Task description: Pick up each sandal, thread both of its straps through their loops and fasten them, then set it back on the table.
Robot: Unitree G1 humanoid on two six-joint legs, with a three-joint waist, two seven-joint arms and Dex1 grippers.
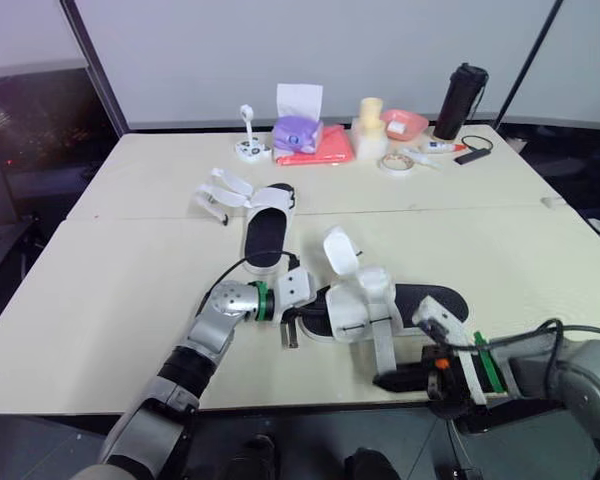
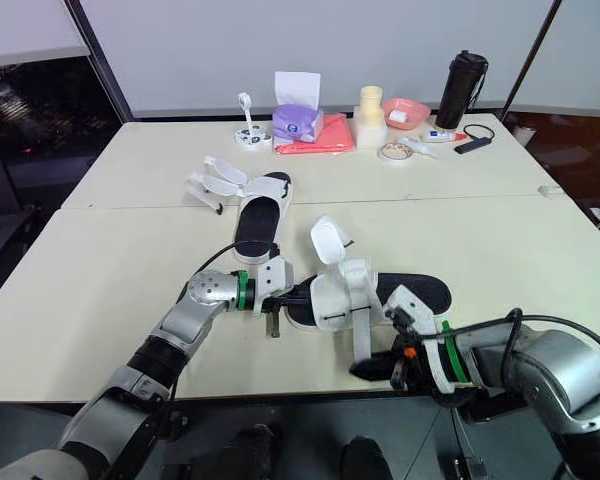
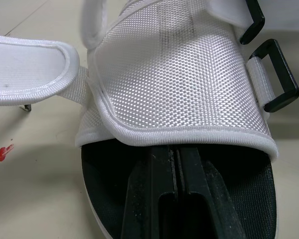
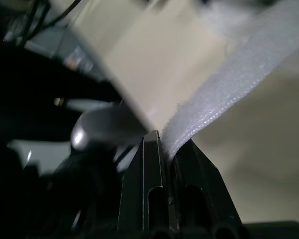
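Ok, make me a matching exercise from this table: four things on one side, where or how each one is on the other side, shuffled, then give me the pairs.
1. near sandal
2. far sandal
3. loose strap
4. black bottle

A. stands upright near the far edge of the table
B. pinched by the right gripper
C. lies untouched, straps open
D. left gripper rests on its insole

Pairs: 1-D, 2-C, 3-B, 4-A.
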